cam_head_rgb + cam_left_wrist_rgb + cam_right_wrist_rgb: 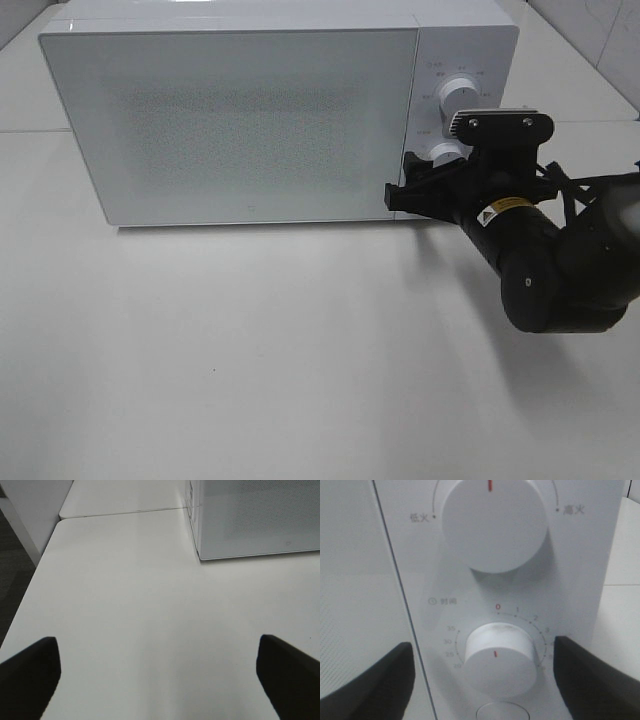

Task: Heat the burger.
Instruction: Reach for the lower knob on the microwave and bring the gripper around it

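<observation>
**Right claw brackets the lower dial, door shut**

A white microwave (240, 120) fills the upper part of the exterior view, standing on the white desk (250, 350) with its frosted door (230, 125) closed. The burger shows in no view. The black right arm reaches in from the right edge of the frame to the control panel. Its wrist camera shows the right claw (485, 675) open, one finger (370, 680) on each side of the lower dial (497, 655) with a gap to it. That dial's red mark points toward the 0. The upper dial (492, 525) sits just above it. The left claw (160, 675) is spread wide over bare desk, holding nothing, near a corner of the microwave.
</observation>
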